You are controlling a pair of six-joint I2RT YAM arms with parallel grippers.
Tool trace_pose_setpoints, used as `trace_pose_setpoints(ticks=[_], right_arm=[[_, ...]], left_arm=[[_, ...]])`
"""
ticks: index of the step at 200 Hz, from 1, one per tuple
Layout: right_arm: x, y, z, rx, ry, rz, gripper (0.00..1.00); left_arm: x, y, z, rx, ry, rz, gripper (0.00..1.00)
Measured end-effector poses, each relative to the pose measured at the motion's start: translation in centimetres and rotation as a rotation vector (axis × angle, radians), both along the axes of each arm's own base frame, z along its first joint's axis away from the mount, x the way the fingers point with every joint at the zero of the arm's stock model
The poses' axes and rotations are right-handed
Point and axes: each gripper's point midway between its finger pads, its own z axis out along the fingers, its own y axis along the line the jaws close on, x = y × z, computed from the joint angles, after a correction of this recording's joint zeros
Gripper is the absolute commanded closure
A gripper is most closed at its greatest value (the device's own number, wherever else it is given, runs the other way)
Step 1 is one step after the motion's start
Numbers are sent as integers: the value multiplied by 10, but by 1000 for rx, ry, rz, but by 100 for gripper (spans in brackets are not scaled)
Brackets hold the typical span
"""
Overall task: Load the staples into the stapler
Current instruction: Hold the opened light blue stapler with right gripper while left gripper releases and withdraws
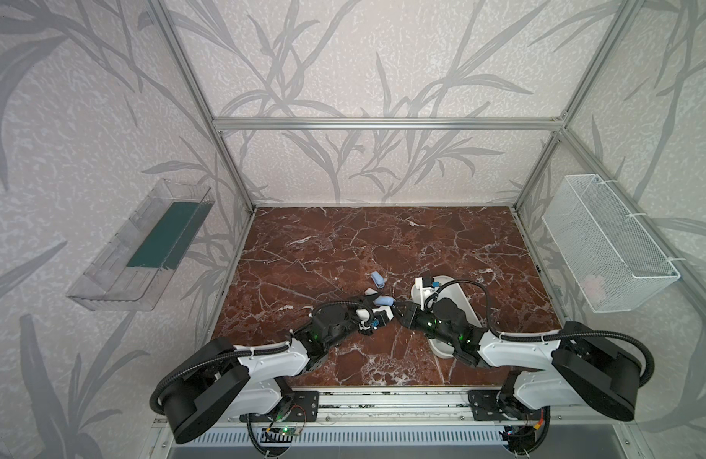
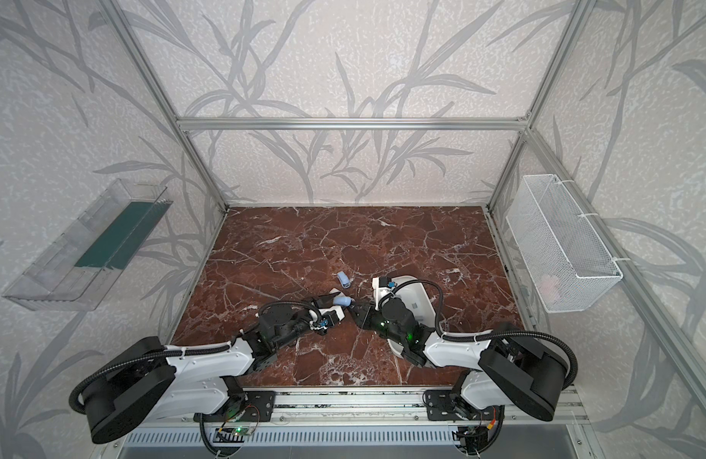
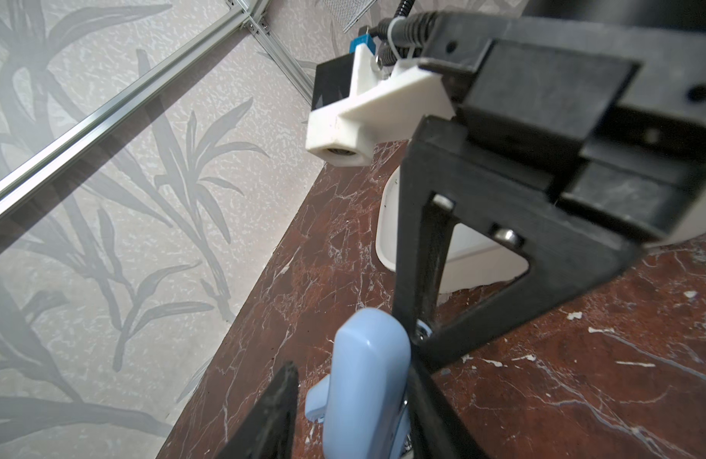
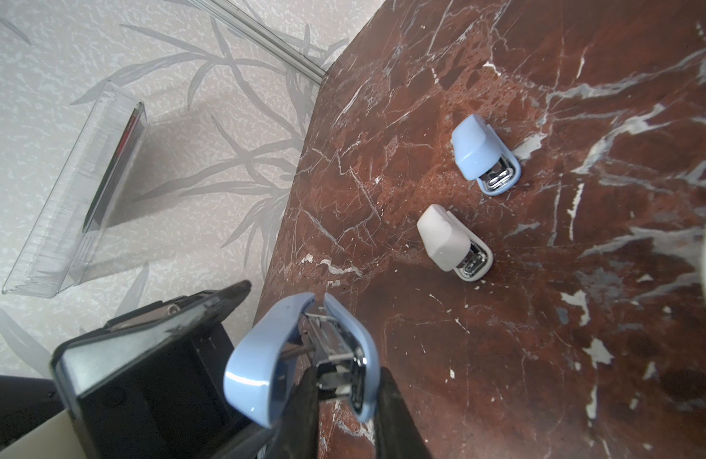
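Note:
A light-blue stapler (image 4: pixel 260 365) hangs just above the marble table (image 1: pixel 343 246) between my two grippers, its cover swung away from the base so the metal channel (image 4: pixel 331 349) shows. My right gripper (image 4: pixel 347 401) is shut on the stapler's base and channel. My left gripper (image 3: pixel 351 409) stands open around the stapler's cover (image 3: pixel 369 357). One of its fingers (image 3: pixel 272 413) is a gap away from the cover and the other touches it. In both top views the grippers (image 1: pixel 377 305) (image 1: pixel 397 306) meet at the stapler (image 2: pixel 342 301). The staples are out of view.
A second blue stapler (image 4: pixel 478 151) and a white stapler (image 4: pixel 450 242) lie closed on the table just beyond. A white tray (image 1: pixel 462 302) sits under my right arm. A clear bin (image 1: pixel 144 246) hangs on the left wall, a wire basket (image 1: pixel 609 242) on the right.

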Motion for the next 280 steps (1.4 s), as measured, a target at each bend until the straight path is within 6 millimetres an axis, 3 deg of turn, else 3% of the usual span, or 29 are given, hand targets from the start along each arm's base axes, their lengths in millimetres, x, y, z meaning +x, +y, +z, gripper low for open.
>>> trace_pose_setpoints(ticks=[43,81,135,154,188,234,280], right_arm=[[4,1,-3,15,14,-21,100],[9,0,2,35,4,-42,100],[5,4,7,57,-5,-26,100],[4,7,12,68,-18,-20,100],[2,7,13,63,-28,-21,100],[-12,7,-9,-15,7,17,100],[-13,9,-15,-29,9,24,100]], left_arm=[[8,-1,-1,-10,-28,51,68],[17,-1,5,-27,-44,109,65],[48,19,24,-79,-32,284,63],[51,24,34,-127,3,290,61],[55,31,33,-167,104,276,55],[92,88,25,-179,121,544,41],[96,103,12,-149,159,613,39]])
